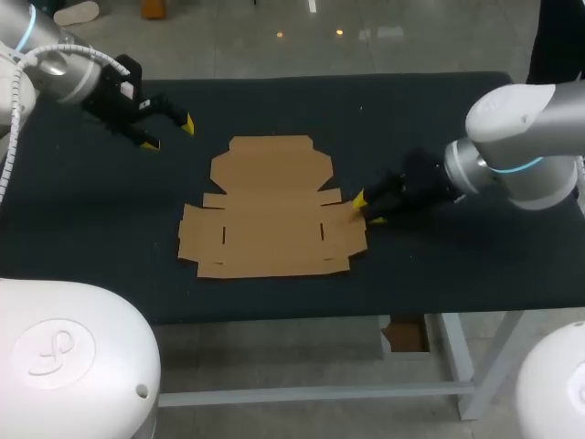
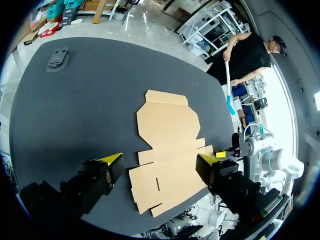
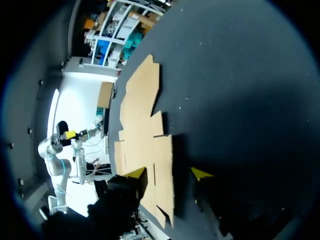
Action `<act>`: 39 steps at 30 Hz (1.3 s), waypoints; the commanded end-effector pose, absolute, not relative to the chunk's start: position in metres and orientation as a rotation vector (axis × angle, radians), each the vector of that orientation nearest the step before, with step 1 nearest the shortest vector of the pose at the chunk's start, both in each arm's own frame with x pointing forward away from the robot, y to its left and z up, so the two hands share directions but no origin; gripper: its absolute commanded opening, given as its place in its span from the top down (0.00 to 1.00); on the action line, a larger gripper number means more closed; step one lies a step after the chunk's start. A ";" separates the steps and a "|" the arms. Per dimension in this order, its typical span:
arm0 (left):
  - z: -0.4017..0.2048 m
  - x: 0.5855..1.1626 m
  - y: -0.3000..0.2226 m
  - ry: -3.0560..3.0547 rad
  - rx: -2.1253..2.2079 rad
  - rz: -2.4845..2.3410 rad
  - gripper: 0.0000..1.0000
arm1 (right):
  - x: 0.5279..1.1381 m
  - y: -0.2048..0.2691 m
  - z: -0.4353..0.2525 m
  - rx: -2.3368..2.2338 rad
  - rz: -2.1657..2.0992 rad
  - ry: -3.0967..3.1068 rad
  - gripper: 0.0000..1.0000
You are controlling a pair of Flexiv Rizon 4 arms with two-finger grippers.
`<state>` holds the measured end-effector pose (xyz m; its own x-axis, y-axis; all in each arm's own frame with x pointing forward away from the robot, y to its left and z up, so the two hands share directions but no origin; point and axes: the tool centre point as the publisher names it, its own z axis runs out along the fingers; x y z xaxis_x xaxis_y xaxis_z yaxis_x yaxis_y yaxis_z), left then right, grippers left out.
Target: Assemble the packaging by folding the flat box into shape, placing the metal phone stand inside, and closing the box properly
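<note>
Presently: flat box [image 1: 271, 208] unfolded mid-table [image 1: 457, 265], nothing folded, phone stand [image 2: 57, 57] apparently unpacked at a far corner; my right gripper [image 1: 367, 209] parted at the box's right flap, left gripper [image 1: 169, 133] wide, well apart.

Bare table [image 1: 457, 265] lies open all round the flat box [image 1: 271, 208] — only the right gripper [image 1: 367, 208] crowds its right flap; the phone stand [image 2: 57, 57] sits well apart at a far corner
</note>
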<state>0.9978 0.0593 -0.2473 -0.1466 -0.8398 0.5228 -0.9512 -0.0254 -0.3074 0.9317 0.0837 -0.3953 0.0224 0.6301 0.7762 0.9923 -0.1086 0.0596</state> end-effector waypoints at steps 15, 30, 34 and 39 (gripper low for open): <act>-0.243 0.995 0.058 -2.049 1.934 0.894 0.00 | 0.946 0.001 -0.313 -1.800 -1.011 -1.806 0.54; -0.242 0.976 0.064 -2.017 1.994 0.862 1.00 | 0.962 -0.032 -0.297 -1.736 -1.071 -1.978 1.00; -0.246 0.971 0.066 -2.011 2.004 0.838 1.00 | 0.965 -0.032 -0.302 -1.728 -1.061 -1.973 1.00; -0.249 0.964 0.069 -1.998 2.024 0.812 1.00 | 0.967 -0.033 -0.305 -1.725 -1.055 -1.967 1.00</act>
